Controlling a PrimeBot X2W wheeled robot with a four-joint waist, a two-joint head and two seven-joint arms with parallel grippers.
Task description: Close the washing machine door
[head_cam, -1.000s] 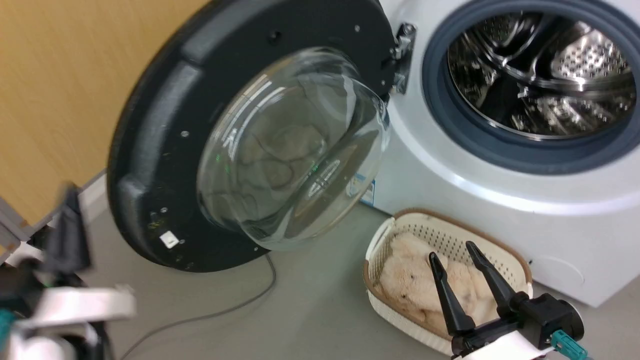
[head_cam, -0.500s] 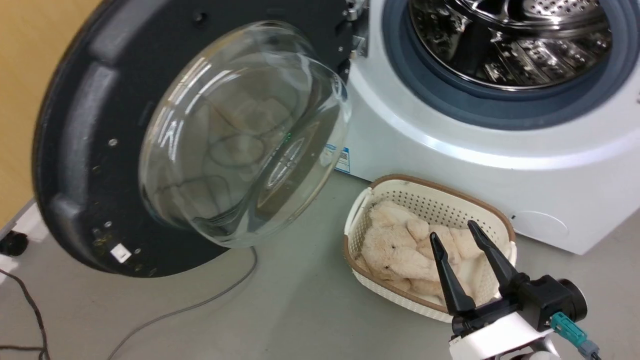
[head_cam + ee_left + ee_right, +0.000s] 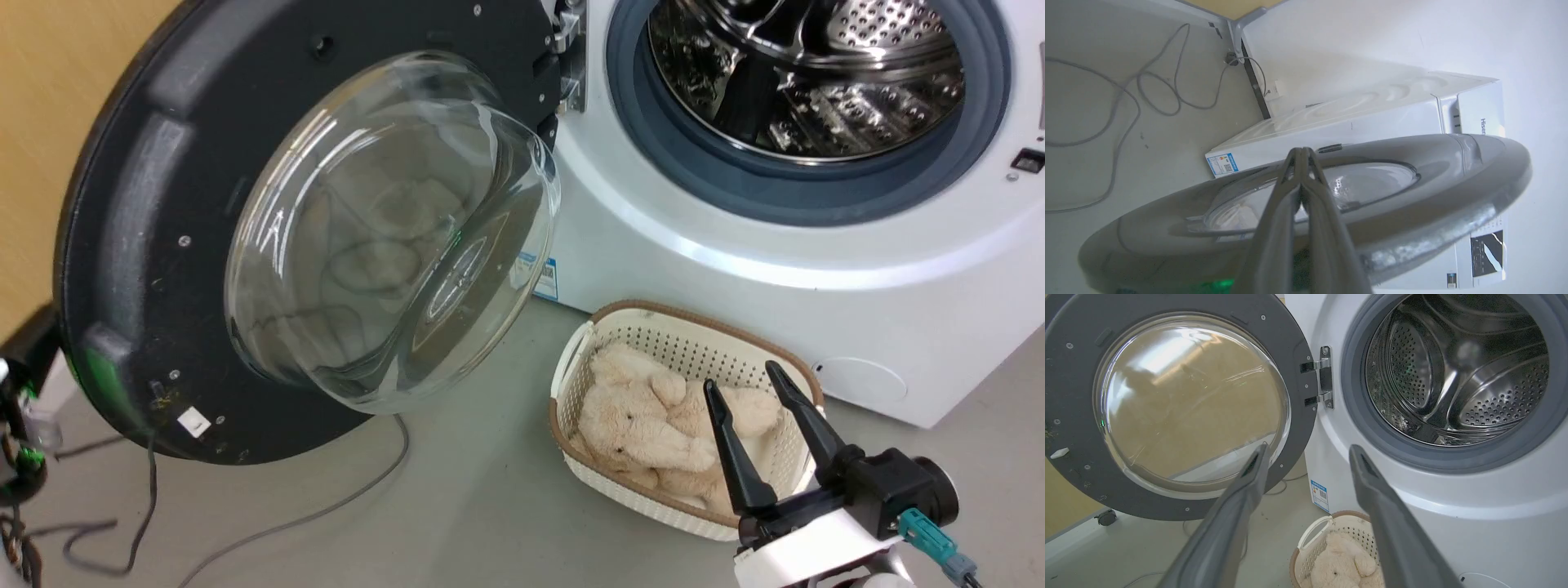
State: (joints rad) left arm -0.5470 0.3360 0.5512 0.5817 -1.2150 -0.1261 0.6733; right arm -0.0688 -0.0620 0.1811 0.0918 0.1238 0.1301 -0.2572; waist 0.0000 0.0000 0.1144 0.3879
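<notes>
1. Left gripper (image 3: pixel 1301 152): fingers pressed together, empty, tips over the outer face of the door (image 3: pixel 1453 171); touching or just off, cannot tell.
2. Right gripper (image 3: pixel 740 377): fingers apart, empty, over the basket (image 3: pixel 645 500) and its plush toy (image 3: pixel 629 416), well apart from the door.
3. Door wide open, hinge (image 3: pixel 569 61) on its right edge, drum (image 3: pixel 816 73) of the machine (image 3: pixel 669 245) just beyond.
4. Left arm nearer, on the door's outer side; likely a push toward the drum, swinging about the upright hinge.

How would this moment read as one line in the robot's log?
washing machine door: wide open | left gripper: shut, at door's outer side | right gripper: open, above laundry basket
</notes>
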